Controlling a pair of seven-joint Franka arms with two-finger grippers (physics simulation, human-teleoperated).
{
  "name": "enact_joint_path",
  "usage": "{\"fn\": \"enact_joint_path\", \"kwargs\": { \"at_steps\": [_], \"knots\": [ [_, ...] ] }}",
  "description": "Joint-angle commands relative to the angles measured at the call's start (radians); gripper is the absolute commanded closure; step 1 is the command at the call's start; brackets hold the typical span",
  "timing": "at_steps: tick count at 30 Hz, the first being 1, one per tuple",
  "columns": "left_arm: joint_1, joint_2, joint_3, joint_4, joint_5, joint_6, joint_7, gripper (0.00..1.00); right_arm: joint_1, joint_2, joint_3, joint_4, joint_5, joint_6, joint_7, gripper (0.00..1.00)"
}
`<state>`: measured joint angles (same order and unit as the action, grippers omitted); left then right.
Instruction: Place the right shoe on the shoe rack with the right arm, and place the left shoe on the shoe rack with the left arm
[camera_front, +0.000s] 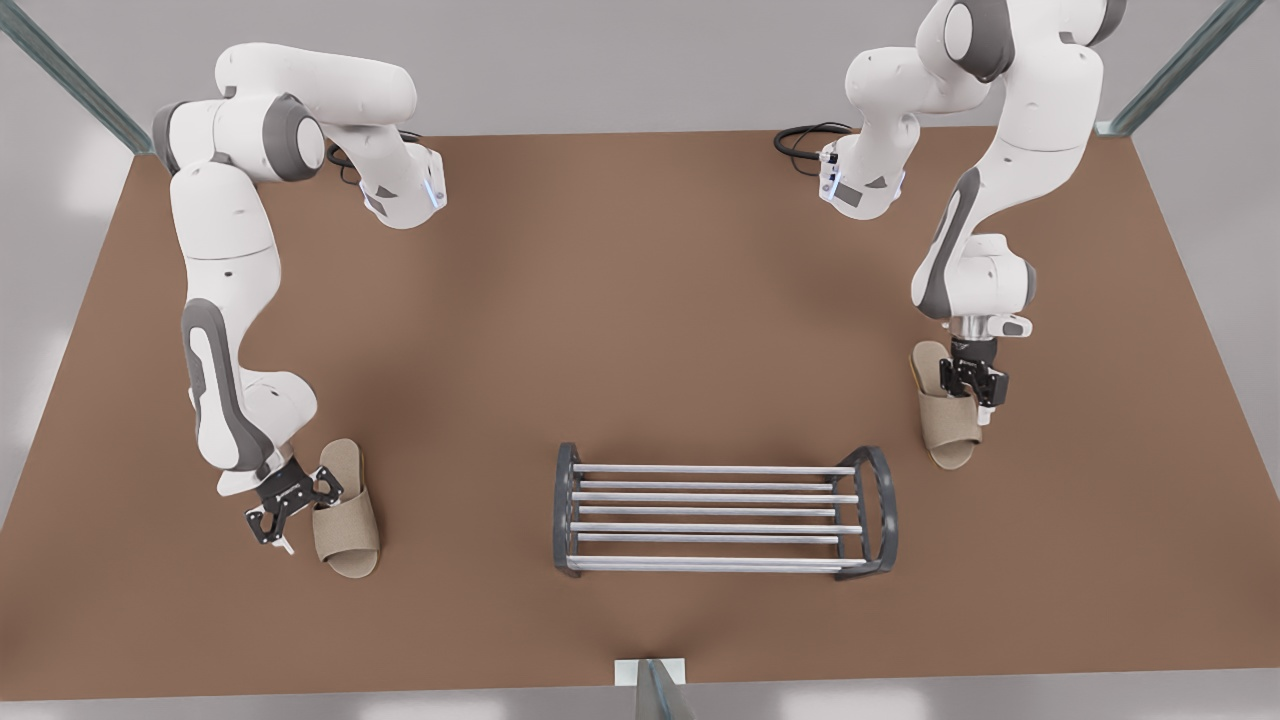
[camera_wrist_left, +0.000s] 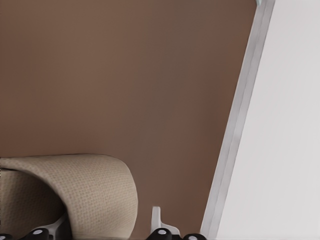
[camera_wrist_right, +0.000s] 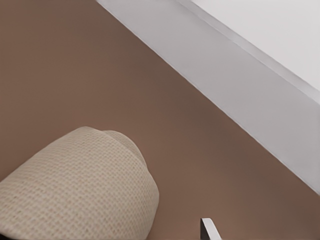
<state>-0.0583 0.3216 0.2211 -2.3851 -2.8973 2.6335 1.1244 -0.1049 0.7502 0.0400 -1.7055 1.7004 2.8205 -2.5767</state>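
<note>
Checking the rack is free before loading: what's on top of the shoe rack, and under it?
Nothing lies on the shoe rack; its rods are bare. Through the gaps the brown table shows beneath. The strips right under the rods and end frames are covered.

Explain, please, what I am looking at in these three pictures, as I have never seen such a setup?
These are simulator renders of two white robot arms working at a brown table. The front view looks down on the whole scene. The other two pictures come from a camera on each arm's wrist.

On the table lie two beige slippers and, between them, a shoe rack of silver rods, with no shoe on it yet.

The left gripper, at the front view's left, is open at the side of the left shoe. The right gripper, at the front view's right, is open over the right shoe.

Neither shoe is held: both rest on the table.
</note>
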Motion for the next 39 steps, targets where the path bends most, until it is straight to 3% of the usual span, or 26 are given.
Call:
{"fn": "enact_joint_path", "kwargs": {
  "at_steps": [1, 3, 6, 8, 12, 14, 15, 19, 23, 25, 27, 29, 34, 39],
  "knots": [
    [-0.002, 0.001, 0.000, 0.000, -0.013, -0.001, -0.060, 0.23, 0.002, 0.005, 0.000, 0.009, -0.001, -0.001, -0.011, 0.00],
    [-0.002, 0.001, -0.002, 0.001, -0.010, -0.001, -0.069, 0.23, 0.002, 0.006, 0.000, 0.011, -0.001, -0.001, -0.010, 0.00],
    [-0.002, 0.001, -0.002, 0.006, -0.010, -0.001, -0.069, 0.46, 0.004, 0.006, 0.000, 0.011, -0.001, 0.000, -0.010, 0.17],
    [-0.002, 0.001, -0.002, 0.017, -0.011, -0.001, -0.069, 0.47, 0.004, 0.006, 0.000, 0.011, -0.001, 0.000, -0.011, 0.33],
    [0.006, -0.111, -0.002, 0.026, -0.017, 0.000, -0.064, 0.47, 0.013, -0.006, -0.002, 0.011, -0.002, 0.000, 0.020, 0.40],
    [0.006, -0.125, -0.002, 0.033, -0.019, -0.001, -0.064, 0.61, 0.013, -0.023, -0.002, 0.009, -0.005, -0.003, 0.024, 0.47],
    [0.006, -0.127, 0.000, 0.038, -0.020, -0.001, -0.064, 0.79, 0.010, -0.029, -0.002, 0.009, -0.008, -0.004, 0.024, 0.60],
    [0.020, -0.130, -0.002, 0.044, -0.011, 0.000, -0.066, 0.79, 0.011, -0.106, -0.002, -0.009, -0.013, -0.009, 0.026, 0.79],
    [0.026, -0.156, -0.002, 0.081, 0.061, 0.065, -0.120, 0.79, 0.099, -0.272, -0.005, -0.013, -0.050, -0.003, 0.023, 0.79],
    [0.015, -0.190, -0.005, 0.126, 0.101, 0.169, -0.189, 0.79, 0.212, -0.356, -0.005, -0.011, -0.051, 0.020, 0.026, 0.79],
    [-0.032, -0.280, -0.035, 0.130, 0.133, 0.212, -0.189, 0.79, 0.402, -0.419, -0.005, -0.006, -0.048, 0.172, 0.105, 0.79],
    [-0.061, -0.409, -0.043, 0.167, 0.165, 0.290, -0.189, 0.79, 0.568, -0.422, -0.002, 0.024, -0.036, 0.344, 0.168, 0.79],
    [-0.060, -0.408, -0.077, 0.300, 0.164, 0.353, -0.192, 0.79, 0.809, -0.419, -0.003, 0.133, 0.102, 0.625, 0.171, 0.79],
    [-0.064, -0.404, -0.100, 0.330, 0.164, 0.434, -0.192, 0.79, 0.965, -0.278, -0.012, 0.263, 0.156, 0.698, 0.171, 0.79]
  ]
}}
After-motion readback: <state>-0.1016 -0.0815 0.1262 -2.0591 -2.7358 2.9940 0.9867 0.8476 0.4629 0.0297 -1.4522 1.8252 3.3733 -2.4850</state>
